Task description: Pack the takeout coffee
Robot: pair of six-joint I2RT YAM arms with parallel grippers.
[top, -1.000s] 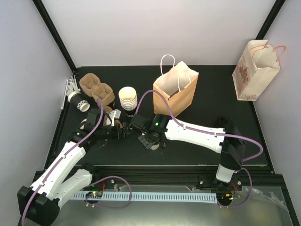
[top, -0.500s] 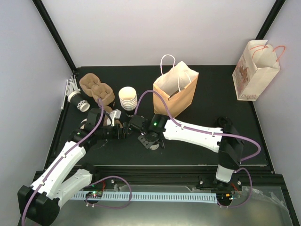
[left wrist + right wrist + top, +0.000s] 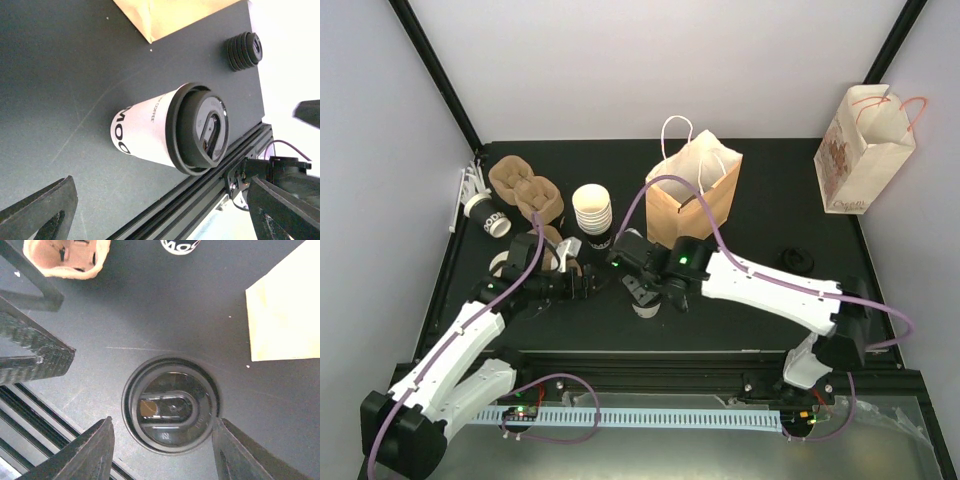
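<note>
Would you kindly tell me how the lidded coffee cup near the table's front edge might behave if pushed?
The cup narrows toward its base, so it probably tips easily. Its paper wall likely dents under a hard squeeze. Tipped, it would probably roll in a curve.

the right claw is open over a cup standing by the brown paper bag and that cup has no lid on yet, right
Not quite: the cup does have its black lid on, seen from straight above in the right wrist view. The rest holds: the right claw is open over it, and it stands by the brown paper bag.
</note>
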